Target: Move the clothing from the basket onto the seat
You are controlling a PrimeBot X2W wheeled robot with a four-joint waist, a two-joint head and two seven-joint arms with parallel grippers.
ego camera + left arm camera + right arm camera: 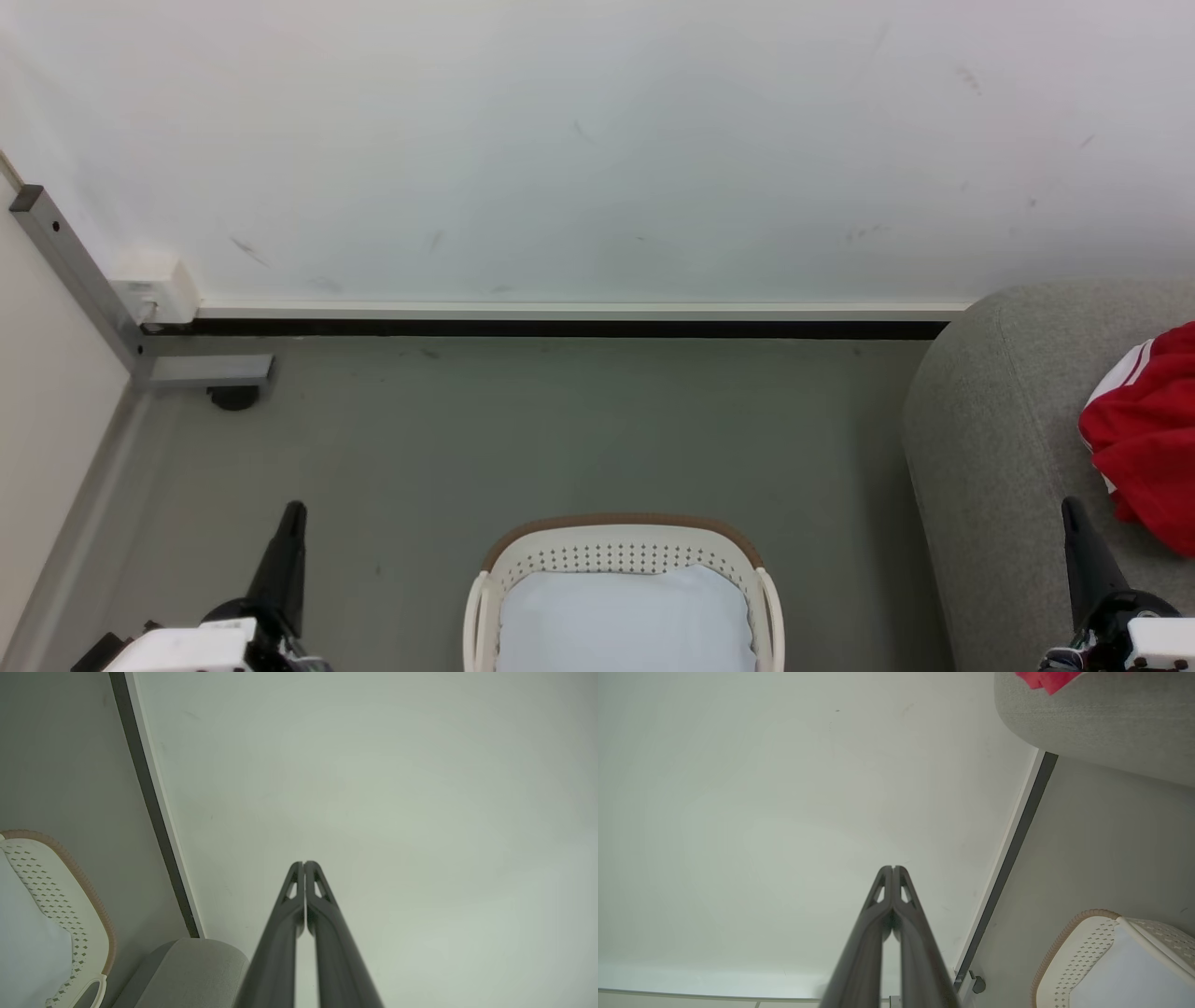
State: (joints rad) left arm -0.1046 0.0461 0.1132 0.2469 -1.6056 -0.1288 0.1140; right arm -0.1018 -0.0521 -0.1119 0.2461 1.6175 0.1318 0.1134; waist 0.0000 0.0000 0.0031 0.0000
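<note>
Basket (621, 558), count one: oval white perforated plastic with a brown rim and a smooth pale blue-white bottom exposed, at bottom centre of the head view. Clothing (1146, 439), one soft crumpled red heap with white stripe trim, lies on the single rounded grey woven seat (999, 439) at the right edge. Two claws, left gripper (304, 863) and right gripper (893, 868): long dark fingers pressed together, both holding nothing.

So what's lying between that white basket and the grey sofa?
Nothing: in the head view, just bare grey floor separates the basket from the sofa. The red clothing lies on the sofa, further right.
</note>
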